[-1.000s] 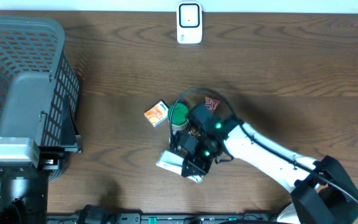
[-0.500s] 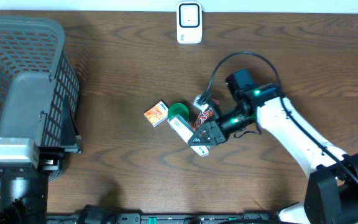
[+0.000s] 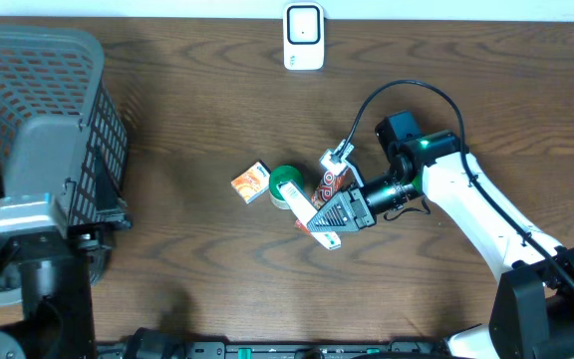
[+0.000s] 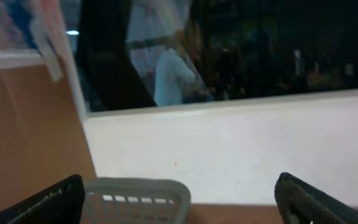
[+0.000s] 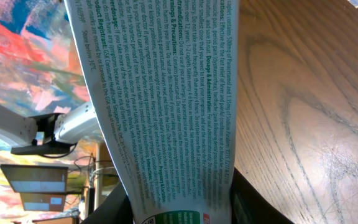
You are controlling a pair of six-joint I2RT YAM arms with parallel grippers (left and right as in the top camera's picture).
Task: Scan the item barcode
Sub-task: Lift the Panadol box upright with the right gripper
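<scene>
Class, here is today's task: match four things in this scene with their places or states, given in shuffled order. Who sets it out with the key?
1. white scanner
2. grey basket
3. orange box
4. printed box

A. held in the right gripper
B. far edge of the table, middle
C. at the left end
D. lying just left of the green round thing

Pairs: 1-B, 2-C, 3-D, 4-A
</scene>
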